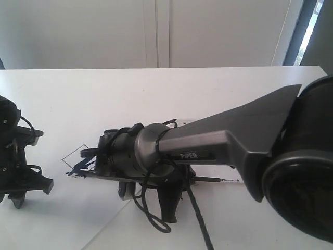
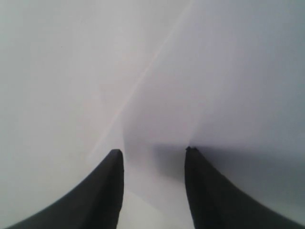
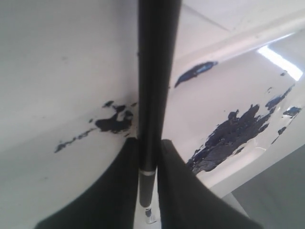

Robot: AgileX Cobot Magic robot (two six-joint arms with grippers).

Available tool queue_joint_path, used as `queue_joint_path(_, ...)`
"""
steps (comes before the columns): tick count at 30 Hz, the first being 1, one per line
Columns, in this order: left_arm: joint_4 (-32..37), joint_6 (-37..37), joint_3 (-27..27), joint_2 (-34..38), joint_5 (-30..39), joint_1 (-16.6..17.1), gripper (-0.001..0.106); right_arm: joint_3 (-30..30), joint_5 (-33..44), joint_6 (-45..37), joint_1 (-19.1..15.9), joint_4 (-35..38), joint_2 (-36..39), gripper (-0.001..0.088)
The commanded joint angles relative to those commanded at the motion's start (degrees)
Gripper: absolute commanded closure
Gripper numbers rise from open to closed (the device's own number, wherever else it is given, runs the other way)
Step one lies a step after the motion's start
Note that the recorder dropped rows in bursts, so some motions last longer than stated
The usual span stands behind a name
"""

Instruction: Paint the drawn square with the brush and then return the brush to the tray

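Right wrist view: one thin black paintbrush (image 3: 155, 71), clamped in the right pincer (image 3: 148, 140), cuts across one clear paint-blotched plastic tray (image 3: 238, 90). Left pincer (image 2: 153, 151) is apart.

This looks like a robotics lab or test room. A black jointed robot arm (image 1: 15, 151) and a grey-black robot arm lettered "PIPER" (image 1: 218, 143) are mounted over a plain white tabletop (image 1: 182, 88). The right gripper (image 3: 148, 143) clamps a long thin black paintbrush (image 3: 155, 71). Below the gripper lies a clear glossy plastic tray (image 3: 224, 95) blotched with dark blue paint (image 3: 228, 133), which points to bench work. Far beyond the gripper stand pale flat wall panels (image 1: 156, 31) and a dark-framed window strip (image 1: 312, 26), as in an institutional room.
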Motion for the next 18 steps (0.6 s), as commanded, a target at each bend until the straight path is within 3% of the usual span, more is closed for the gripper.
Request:
queue_joint_path(9, 0.00, 0.00, 0.00, 0.00, 0.00, 0.00, 0.057, 0.00, 0.00, 0.14, -1.41, 1.83, 0.00, 0.0868)
queue_joint_path(18, 0.00, 0.00, 0.00, 0.00, -0.14, 0.00, 0.057, 0.00, 0.00, -0.31, 4.40, 4.84, 0.00, 0.0868)
